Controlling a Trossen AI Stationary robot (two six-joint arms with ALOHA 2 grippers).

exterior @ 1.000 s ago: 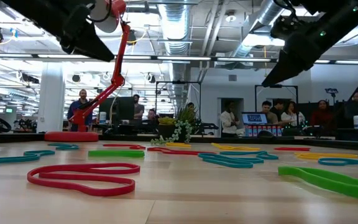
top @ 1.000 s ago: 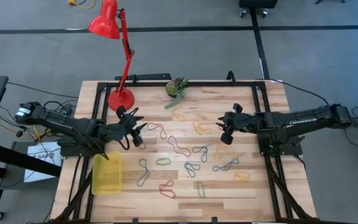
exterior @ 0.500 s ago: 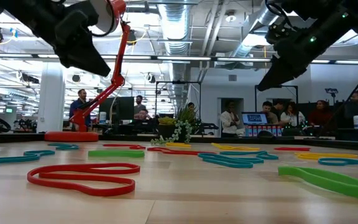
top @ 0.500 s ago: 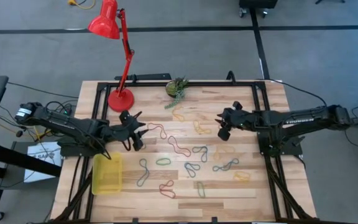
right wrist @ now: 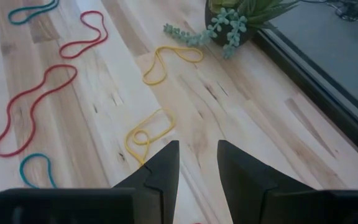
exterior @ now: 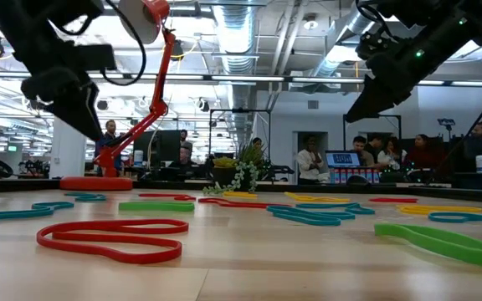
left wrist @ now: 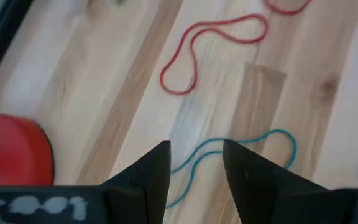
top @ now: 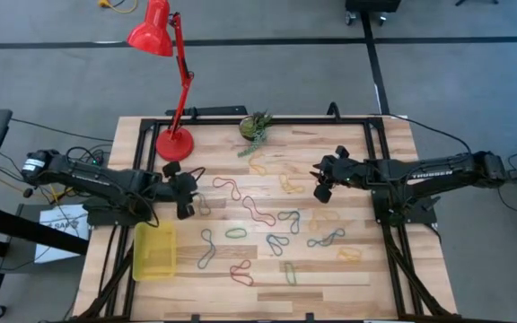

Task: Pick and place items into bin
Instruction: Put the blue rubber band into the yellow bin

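On the left, near the front edge of the wooden table (top: 366, 269), sits the yellow bin (top: 154, 250), and it looks empty, so the job seems to be only starting. Just behind the bin, the left gripper (top: 187, 193) hangs above the table beside the red lamp base (top: 174, 144). Its two fingers are spread a little with nothing between them. Seen from its wrist, a teal band (left wrist: 241, 152) lies right under the fingers, with a red band (left wrist: 213, 46) a bit farther off. All the rubber bands (top: 267, 224) are on the wood in the middle of the table, red, teal, green and yellow ones, from near the lamp over to the right side. None of them is in the bin yet, so every band is left to pick up. At the far edge of the table, in the middle, stands a small green plant (top: 256, 127). On the right, the right gripper (top: 321, 184) hangs above the table too. Its fingers are a little apart and empty, and a yellow band (right wrist: 148, 134) lies just in front of them. There is white writing on the right arm (top: 429, 172), but it is too small to read. Far behind the table, some people (exterior: 366, 155) sit in the room.
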